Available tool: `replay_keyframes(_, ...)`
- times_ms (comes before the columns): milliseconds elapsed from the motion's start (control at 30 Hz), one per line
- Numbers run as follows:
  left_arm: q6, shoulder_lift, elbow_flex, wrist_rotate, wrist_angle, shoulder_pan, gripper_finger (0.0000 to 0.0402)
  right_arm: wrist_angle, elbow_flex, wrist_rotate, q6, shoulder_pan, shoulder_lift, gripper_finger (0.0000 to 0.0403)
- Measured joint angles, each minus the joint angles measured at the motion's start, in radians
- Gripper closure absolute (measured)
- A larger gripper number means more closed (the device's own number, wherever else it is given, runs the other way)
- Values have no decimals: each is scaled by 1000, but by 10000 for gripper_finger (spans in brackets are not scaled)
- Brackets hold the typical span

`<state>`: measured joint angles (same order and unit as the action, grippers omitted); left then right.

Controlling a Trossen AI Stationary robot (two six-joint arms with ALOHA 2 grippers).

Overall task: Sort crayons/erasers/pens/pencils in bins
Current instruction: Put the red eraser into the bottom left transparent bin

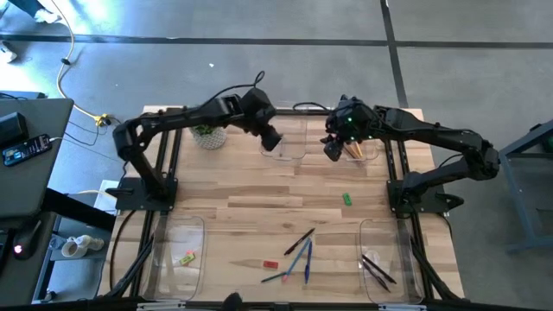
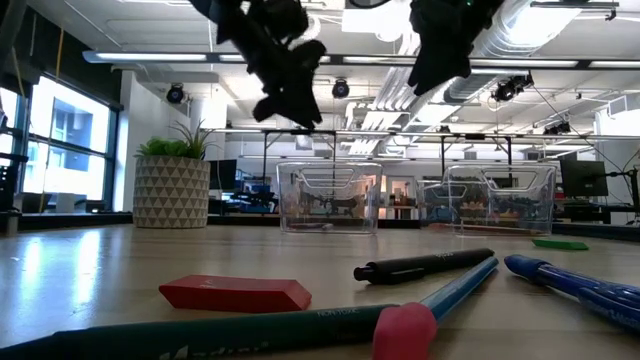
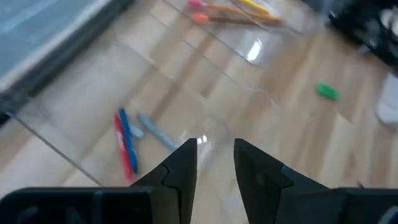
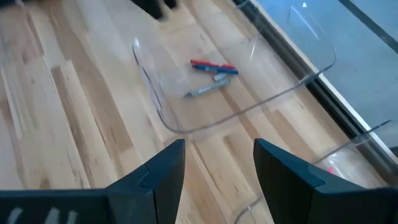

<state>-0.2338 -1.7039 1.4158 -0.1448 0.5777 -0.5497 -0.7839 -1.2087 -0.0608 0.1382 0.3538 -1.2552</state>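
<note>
Both grippers hang empty above the far bins: the left gripper (image 1: 273, 140) with fingers partly apart over a clear, round-cornered bin (image 1: 285, 143) holding short crayons (image 3: 127, 140); the right gripper (image 1: 333, 149) partly open beside a like bin (image 1: 370, 149) holding orange and yellow pencils (image 3: 233, 12). Nearer than these bins, on the pale wood-plank tabletop (image 1: 259, 203), lie a green eraser block (image 1: 347, 199), loose dark and blue pens (image 1: 298, 250) and a flat red eraser (image 2: 235, 293). A potted plant (image 1: 207, 135) stands left of the crayon bin.
</note>
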Motion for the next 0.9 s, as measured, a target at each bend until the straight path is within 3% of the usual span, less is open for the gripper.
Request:
replay_keyframes(200, -49, 72, 0, 2, 110, 81, 310, -31, 0, 0, -41, 0, 0, 219)
replay_keyframes(533, -183, 117, 0, 9, 152, 260, 310, -91, 0, 0, -67, 0, 0, 219)
replay_keyframes(900, -304, 133, 0, 11, 321, 461, 310, -173, 0, 0, 47, 0, 0, 219)
